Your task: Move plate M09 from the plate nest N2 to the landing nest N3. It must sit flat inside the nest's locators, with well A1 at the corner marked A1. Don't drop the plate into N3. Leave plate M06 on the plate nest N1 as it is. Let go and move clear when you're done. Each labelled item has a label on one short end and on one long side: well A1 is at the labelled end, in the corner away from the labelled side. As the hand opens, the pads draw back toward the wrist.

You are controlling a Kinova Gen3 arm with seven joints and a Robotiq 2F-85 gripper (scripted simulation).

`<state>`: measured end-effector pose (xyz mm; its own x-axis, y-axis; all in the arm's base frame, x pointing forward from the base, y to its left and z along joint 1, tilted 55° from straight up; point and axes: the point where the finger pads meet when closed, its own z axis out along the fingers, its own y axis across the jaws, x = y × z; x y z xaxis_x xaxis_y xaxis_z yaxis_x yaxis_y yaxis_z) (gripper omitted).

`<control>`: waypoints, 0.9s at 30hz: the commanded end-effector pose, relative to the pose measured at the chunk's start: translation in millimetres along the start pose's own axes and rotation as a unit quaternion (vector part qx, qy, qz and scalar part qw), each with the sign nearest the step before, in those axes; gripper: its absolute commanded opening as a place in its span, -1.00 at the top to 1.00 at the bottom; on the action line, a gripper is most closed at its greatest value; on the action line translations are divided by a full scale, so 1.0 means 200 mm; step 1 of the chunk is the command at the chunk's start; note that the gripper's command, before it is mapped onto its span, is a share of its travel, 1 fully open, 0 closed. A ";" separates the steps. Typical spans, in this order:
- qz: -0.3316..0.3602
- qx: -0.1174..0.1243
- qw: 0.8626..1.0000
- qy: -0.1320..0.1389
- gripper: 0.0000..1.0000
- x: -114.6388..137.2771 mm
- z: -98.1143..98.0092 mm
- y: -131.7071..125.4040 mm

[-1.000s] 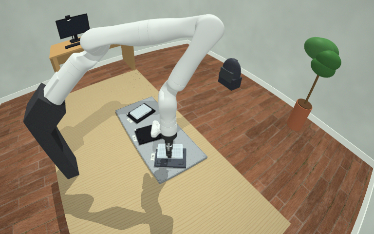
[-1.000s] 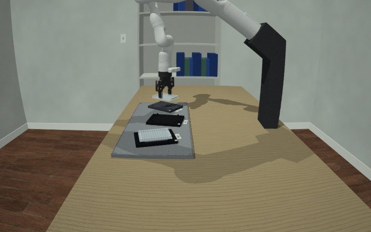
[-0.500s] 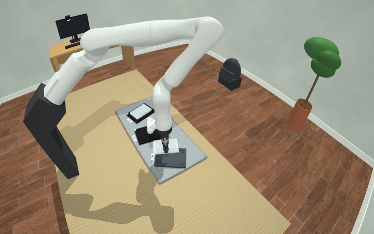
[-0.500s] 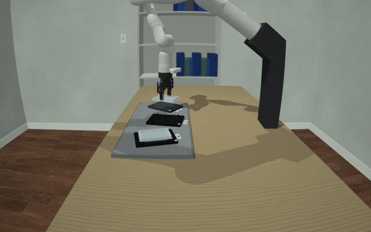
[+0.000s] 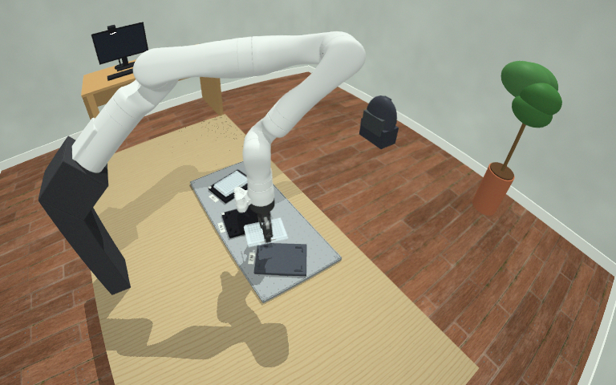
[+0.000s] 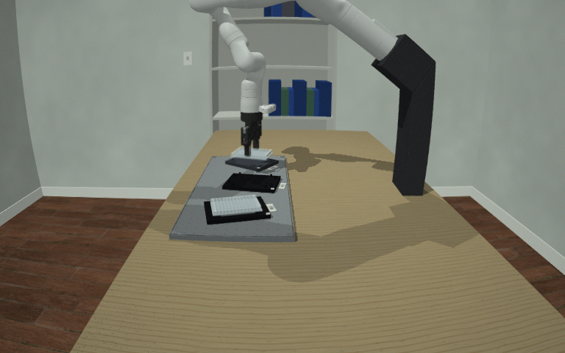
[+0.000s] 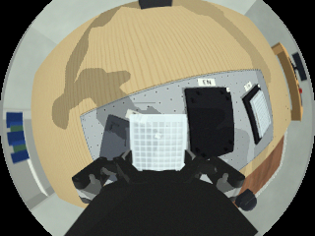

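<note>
One arm, one gripper (image 5: 267, 235), two well plates, three dark nests on one grey base board (image 5: 318, 265), which lies on the wooden table (image 5: 190, 318)

Plate M09 (image 5: 265, 231) is the white plate clamped between the gripper's fingers, held in the air. In the exterior view it (image 6: 251, 152) hangs flat-looking just above the farthest dark nest, plate nest N2 (image 6: 251, 162), not touching it. In the top view it sits over the gap between N2 (image 5: 281, 259) and the middle nest, landing nest N3 (image 5: 237, 223), overlapping N3's near edge. N2 is bare. In the wrist view the plate (image 7: 157, 142) lies straight ahead of the claw, fingers gripping its two sides near the camera end; labels and the A1 corner are too small to tell

Plate M06 (image 5: 230, 182) sits on plate nest N1 (image 5: 216, 190), well apart from the gripper

Small white tags lie beside each nest. Around the table: one monitor desk (image 5: 97, 86), one potted plant (image 5: 528, 95), one bookshelf (image 6: 272, 66)
</note>
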<state>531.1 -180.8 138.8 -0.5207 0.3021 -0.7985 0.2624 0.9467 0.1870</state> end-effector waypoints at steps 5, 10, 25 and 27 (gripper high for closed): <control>-0.042 -0.009 0.999 0.003 1.00 0.05 0.00 0.16; -0.057 -0.009 0.998 0.002 1.00 0.08 0.00 0.24; -0.057 -0.009 0.998 0.002 1.00 0.15 0.00 0.44; -0.057 -0.009 0.998 0.002 1.00 0.17 0.00 0.47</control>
<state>536.3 -97.9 132.3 -0.5437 0.2030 -0.8144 0.2089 0.9725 0.1030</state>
